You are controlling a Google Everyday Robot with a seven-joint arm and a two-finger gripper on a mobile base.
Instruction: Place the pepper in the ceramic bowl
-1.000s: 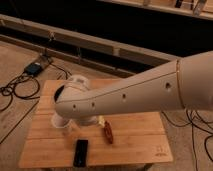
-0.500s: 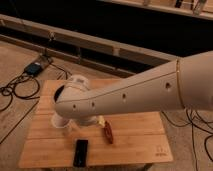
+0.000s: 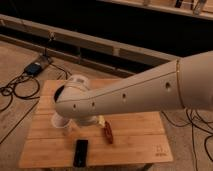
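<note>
The pepper (image 3: 107,134), small, tapered and dark red-brown, lies on the wooden table (image 3: 140,140) near its front middle. My big white arm (image 3: 130,95) crosses the view from the right and bends over the table's left half. The gripper (image 3: 99,120) hangs below that bend, mostly covered by the arm, just above and left of the pepper's upper end. Nothing shows it holding the pepper. The ceramic bowl is mostly hidden from this view.
A flat black slab (image 3: 81,152) lies near the table's front edge, left of the pepper. An off-white cup (image 3: 60,121) stands at the left under the arm. Cables and a small box (image 3: 34,68) lie on the floor at left.
</note>
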